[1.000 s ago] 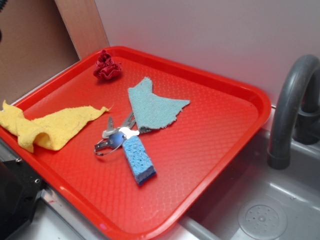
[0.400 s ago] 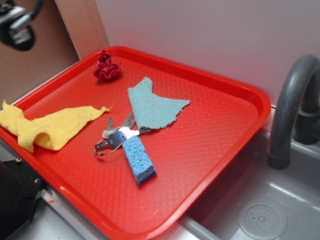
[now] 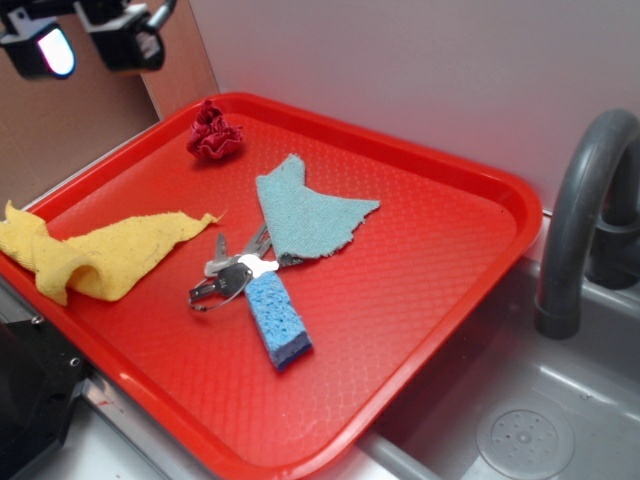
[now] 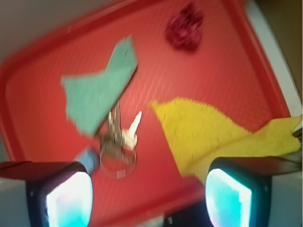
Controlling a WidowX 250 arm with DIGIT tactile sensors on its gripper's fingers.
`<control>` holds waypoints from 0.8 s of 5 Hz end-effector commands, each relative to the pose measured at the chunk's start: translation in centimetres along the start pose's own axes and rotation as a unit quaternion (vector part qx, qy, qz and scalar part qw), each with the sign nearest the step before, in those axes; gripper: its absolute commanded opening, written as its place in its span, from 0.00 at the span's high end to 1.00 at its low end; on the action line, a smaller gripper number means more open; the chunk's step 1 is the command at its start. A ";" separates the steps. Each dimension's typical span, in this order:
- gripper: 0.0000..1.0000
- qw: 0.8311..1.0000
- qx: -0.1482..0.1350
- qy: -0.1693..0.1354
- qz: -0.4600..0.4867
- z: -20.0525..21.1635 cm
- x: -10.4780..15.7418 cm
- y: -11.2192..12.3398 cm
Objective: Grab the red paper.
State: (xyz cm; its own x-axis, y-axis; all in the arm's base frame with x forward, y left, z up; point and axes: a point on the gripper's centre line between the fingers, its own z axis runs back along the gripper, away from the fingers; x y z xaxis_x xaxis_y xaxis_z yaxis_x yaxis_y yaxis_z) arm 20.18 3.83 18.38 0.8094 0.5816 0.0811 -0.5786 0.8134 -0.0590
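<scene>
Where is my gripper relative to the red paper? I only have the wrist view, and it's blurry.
Observer: In the exterior view the gripper hangs high up, well above the red paper and clear of it; the jaws are open.
Operator: What's the blue bit beside my finger?
Observer: A blue sponge lying flat on the tray, one end tucked under the keys.
Operator: Anything past the tray edge?
Observer: Yes, a grey faucet and a sink sit beside the tray, on the side far from the paper.
</scene>
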 end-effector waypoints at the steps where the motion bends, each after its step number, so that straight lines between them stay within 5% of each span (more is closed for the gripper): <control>1: 0.00 0.987 0.010 -0.107 0.118 -4.3 5.6 2.6; 2: 0.00 0.981 0.029 -0.134 0.138 -6.6 8.3 2.8; 4: 0.00 0.972 0.075 -0.131 0.181 -12.2 13.5 3.0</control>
State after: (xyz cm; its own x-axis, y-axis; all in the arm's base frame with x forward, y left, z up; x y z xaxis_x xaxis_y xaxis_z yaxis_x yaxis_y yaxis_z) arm 30.35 12.80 5.10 0.5379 0.7935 0.2847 -0.8359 0.5458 0.0579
